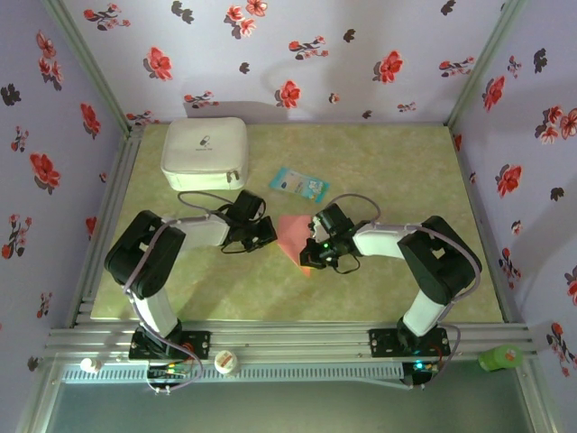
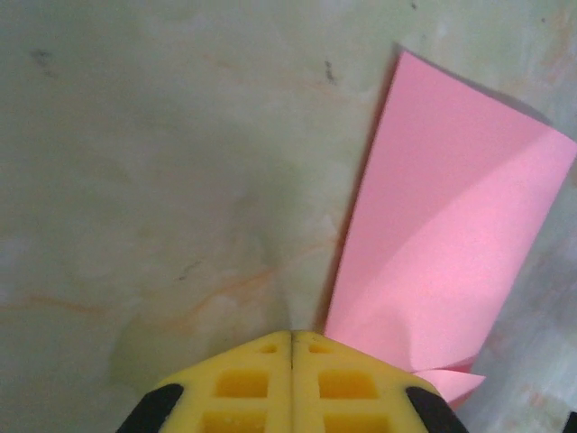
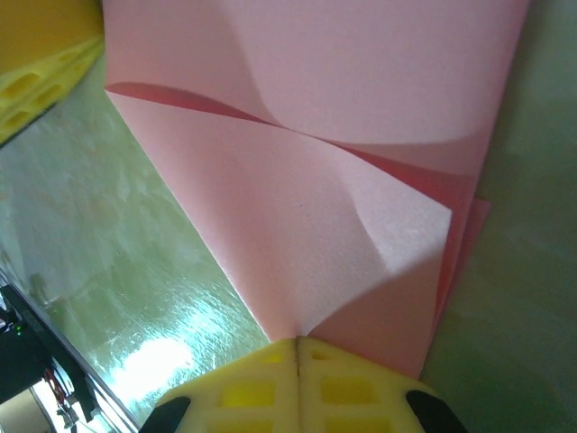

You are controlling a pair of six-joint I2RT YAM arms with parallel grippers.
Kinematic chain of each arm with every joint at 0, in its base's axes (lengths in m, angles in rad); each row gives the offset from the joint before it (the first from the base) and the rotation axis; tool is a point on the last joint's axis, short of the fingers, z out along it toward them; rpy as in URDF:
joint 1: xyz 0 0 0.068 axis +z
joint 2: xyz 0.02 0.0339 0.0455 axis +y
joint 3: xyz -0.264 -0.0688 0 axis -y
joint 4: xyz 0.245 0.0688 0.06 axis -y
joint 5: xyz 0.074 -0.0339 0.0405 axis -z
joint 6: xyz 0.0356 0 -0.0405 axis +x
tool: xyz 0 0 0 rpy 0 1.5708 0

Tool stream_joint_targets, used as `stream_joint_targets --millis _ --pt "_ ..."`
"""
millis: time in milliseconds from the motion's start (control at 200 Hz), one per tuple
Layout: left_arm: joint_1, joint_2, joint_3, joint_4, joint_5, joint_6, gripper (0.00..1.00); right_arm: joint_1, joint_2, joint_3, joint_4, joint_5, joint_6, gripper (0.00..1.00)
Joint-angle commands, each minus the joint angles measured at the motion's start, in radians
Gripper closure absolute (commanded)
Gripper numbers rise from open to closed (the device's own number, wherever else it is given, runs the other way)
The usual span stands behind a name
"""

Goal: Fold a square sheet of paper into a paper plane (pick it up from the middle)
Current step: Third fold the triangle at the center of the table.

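The square sheet of paper [image 1: 290, 233] is salmon-pink, folded into overlapping layers, and lies mid-table between the two grippers. My right gripper [image 1: 309, 259] is at its near right corner. In the right wrist view the right gripper [image 3: 297, 341] is shut on the sheet [image 3: 315, 180], whose creases run into the seam between the yellow pads. My left gripper [image 1: 269, 233] is at the sheet's left edge. In the left wrist view the left gripper [image 2: 291, 336] is shut, and the sheet [image 2: 442, 234] lies beside and partly under its right finger, not between the pads. The paper plane is not finished yet.
A white case [image 1: 205, 153] stands at the back left. A light-blue packet [image 1: 297, 184] lies just behind the sheet. A green object [image 1: 500, 358] and a white cap [image 1: 225, 362] rest on the front rail. Flowered walls enclose the green tabletop [image 1: 406, 171].
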Motion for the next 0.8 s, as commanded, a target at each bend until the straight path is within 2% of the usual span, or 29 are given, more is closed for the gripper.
stream_joint_targets --millis 0,150,365,545,795 --pt "0.000 -0.080 0.011 -0.040 -0.050 0.028 0.93 -0.012 0.022 -0.003 -0.161 0.041 -0.065 0.99" --pt "-0.082 -0.097 0.039 -0.032 -0.039 0.035 0.93 -0.017 0.021 0.009 -0.168 0.029 -0.085 0.99" --pt "-0.165 0.003 0.040 0.076 0.022 -0.012 0.97 -0.021 0.018 0.011 -0.168 0.036 -0.080 0.99" --pt "-0.164 0.043 0.017 0.097 0.017 -0.025 0.98 -0.022 0.013 0.005 -0.160 0.038 -0.073 0.99" --pt "-0.117 0.059 -0.079 0.120 -0.014 -0.029 0.98 -0.022 -0.008 0.019 -0.159 0.027 -0.067 0.98"
